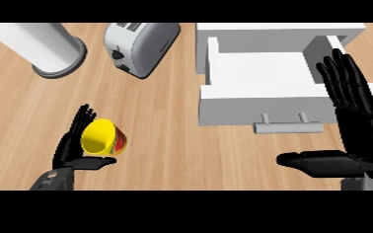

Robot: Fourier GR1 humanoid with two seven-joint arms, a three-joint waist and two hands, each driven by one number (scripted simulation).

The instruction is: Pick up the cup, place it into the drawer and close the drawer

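A yellow cup (pixel 102 137) with a red and green outside stands upright on the wooden counter at the lower left, its mouth facing up. That hand stands open right beside the cup, fingers straight up along its left side and thumb stretched out under it. The white drawer (pixel 258 98) is pulled open at the right, with a grey handle (pixel 285 126) on its front. My right hand (pixel 353 113) is open to the right of the drawer, fingers straight along its right edge, thumb pointing left below the handle.
A silver toaster (pixel 138 44) lies at the back centre-left. A white cylinder on a grey base (pixel 47 49) stands at the back left. The white cabinet body (pixel 277 34) sits behind the drawer. Bare wood lies between the cup and the drawer.
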